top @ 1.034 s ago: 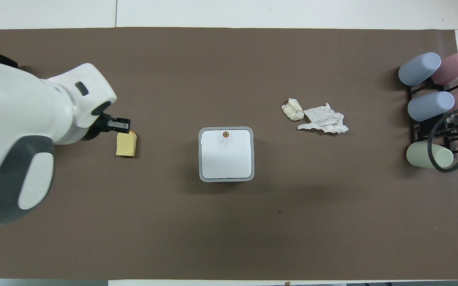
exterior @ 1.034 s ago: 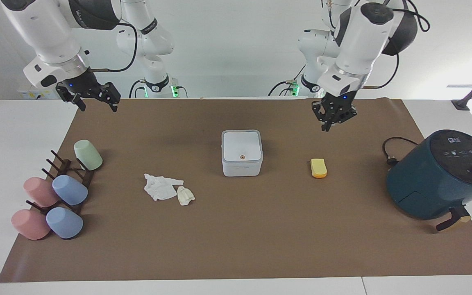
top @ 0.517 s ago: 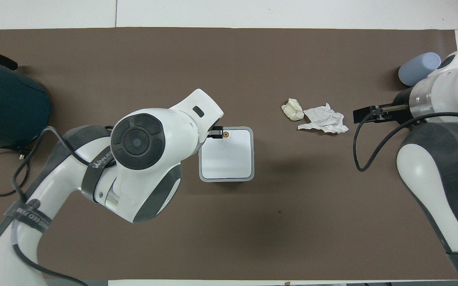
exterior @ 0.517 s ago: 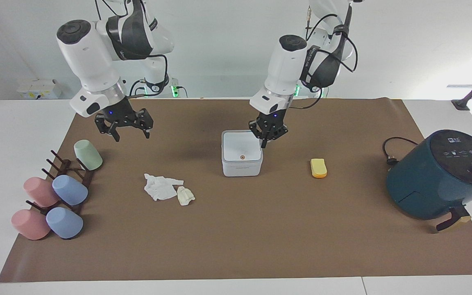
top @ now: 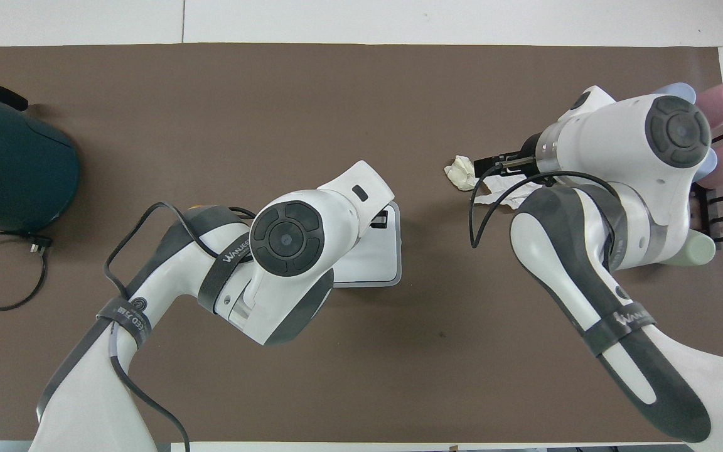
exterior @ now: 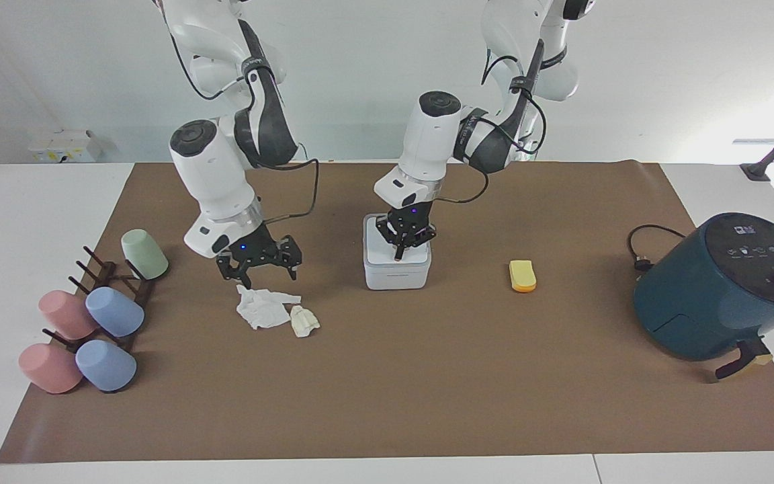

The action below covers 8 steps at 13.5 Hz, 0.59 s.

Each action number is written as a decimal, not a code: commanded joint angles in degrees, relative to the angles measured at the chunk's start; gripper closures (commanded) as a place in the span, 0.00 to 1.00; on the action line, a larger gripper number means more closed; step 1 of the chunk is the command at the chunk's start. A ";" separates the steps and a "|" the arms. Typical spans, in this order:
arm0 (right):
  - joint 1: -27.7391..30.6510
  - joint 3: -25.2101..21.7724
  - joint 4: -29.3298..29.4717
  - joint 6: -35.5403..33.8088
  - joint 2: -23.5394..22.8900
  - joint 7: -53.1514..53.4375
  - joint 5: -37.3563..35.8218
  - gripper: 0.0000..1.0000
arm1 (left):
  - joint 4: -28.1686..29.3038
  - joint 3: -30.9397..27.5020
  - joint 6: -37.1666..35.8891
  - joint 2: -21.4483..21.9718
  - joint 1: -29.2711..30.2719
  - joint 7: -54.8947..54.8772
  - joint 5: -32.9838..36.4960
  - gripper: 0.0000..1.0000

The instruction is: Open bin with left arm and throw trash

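Bin [exterior: 397, 270] lid under shut left claw [exterior: 398, 255].

bin [exterior: 397, 270] mid-table, tissue [exterior: 263, 308] toward right arm's end, wad [exterior: 304, 321] beside it

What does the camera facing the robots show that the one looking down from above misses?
Only the facing view shows the small yellow-orange oblong block and both pale blue cups on the rack. Only the overhead view shows nothing extra. Both show the dark teal air fryer, cream paper wad and wrinkly white tissue.
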<state>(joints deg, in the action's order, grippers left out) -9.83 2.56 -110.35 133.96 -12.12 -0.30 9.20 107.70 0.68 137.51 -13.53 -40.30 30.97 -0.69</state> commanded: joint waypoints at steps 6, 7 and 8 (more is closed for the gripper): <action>-0.36 0.16 -1.80 4.91 -5.63 -9.97 6.09 0.16 | 2.34 -1.04 -12.23 7.44 -1.36 -0.48 0.07 1.00; -0.36 0.16 -1.89 5.16 -5.72 -11.64 6.09 0.29 | 2.43 -1.12 -15.31 9.46 -1.27 -0.56 0.07 1.00; -0.45 0.16 -1.80 5.52 -6.33 -12.88 6.09 0.38 | 2.52 -1.21 -19.34 11.40 -0.57 -1.00 0.07 1.00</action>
<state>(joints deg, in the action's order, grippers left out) -10.32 2.57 -111.74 138.30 -18.20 -9.53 13.49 107.70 0.47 123.70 -7.43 -40.81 30.88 -0.69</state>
